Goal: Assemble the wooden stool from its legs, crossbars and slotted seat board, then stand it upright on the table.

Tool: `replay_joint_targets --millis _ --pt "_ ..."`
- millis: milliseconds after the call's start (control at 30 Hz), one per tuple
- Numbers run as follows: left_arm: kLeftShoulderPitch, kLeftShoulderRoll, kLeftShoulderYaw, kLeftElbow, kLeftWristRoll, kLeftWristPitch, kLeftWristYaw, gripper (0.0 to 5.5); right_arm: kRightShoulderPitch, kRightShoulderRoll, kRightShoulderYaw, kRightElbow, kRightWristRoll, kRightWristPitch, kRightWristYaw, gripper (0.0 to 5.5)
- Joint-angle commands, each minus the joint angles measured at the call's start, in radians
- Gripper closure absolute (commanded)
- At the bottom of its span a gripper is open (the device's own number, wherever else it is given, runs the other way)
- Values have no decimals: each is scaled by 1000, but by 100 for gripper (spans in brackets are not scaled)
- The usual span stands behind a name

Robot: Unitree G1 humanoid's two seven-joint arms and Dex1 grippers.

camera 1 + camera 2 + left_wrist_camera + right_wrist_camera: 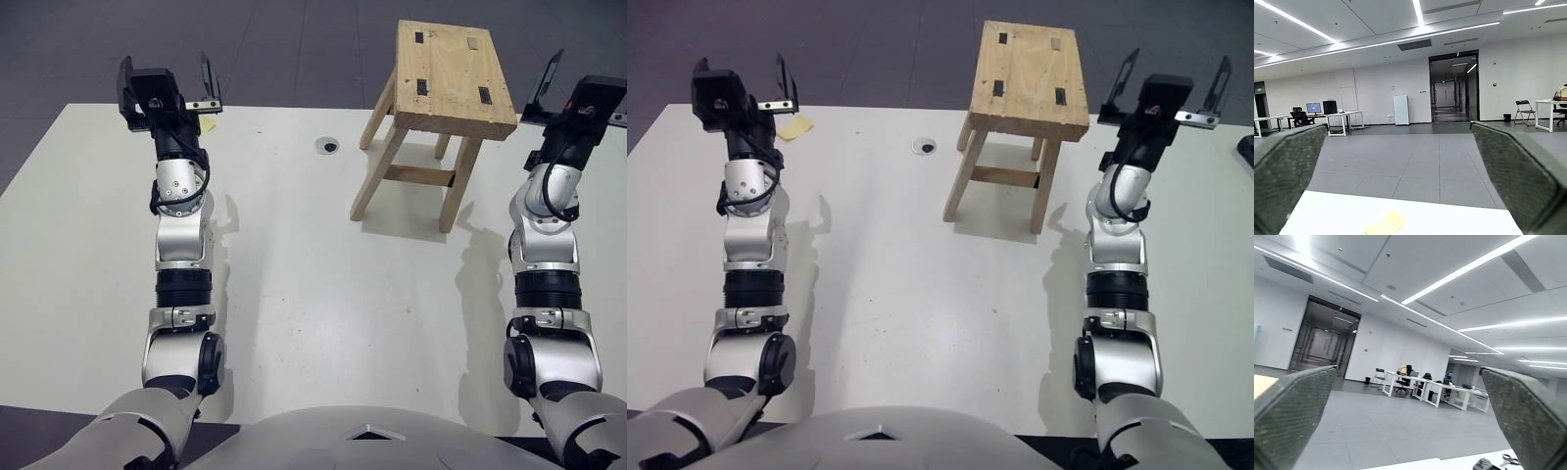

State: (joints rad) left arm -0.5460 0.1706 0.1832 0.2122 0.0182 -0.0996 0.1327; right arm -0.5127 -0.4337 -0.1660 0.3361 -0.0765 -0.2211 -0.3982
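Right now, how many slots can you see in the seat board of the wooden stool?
4, all in the seat board of the upright stool: far-left slot, far-right slot, near-left slot, near-right slot. None seems hidden.

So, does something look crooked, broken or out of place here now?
Nothing stands out. The wooden stool stands upright on the table, its seat level and its legs down. The left hand and right hand are open and apart from it. A yellow note lies near the left hand.

Open office: grey tiled floor [1415, 166], white walls [1376, 93], long ceiling light strips [1419, 11], dark doorway [1453, 88], white desks [1344, 114], black folding chair [1522, 111].
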Motion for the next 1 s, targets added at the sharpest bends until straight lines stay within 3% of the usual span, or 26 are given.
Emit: replay_joint_targets --millis 33,400,1000 --pt "-8 16 17 14 -6 2 3 10 19 11 -35 -6 -9 -10 4 12" --pt "25 3 20 -13 -24 38 8 10 52 36 -96 -31 22 17 51 12" --pt "28 -18 -7 -8 -18 53 11 10 27 60 -97 -24 5 32 69 12"
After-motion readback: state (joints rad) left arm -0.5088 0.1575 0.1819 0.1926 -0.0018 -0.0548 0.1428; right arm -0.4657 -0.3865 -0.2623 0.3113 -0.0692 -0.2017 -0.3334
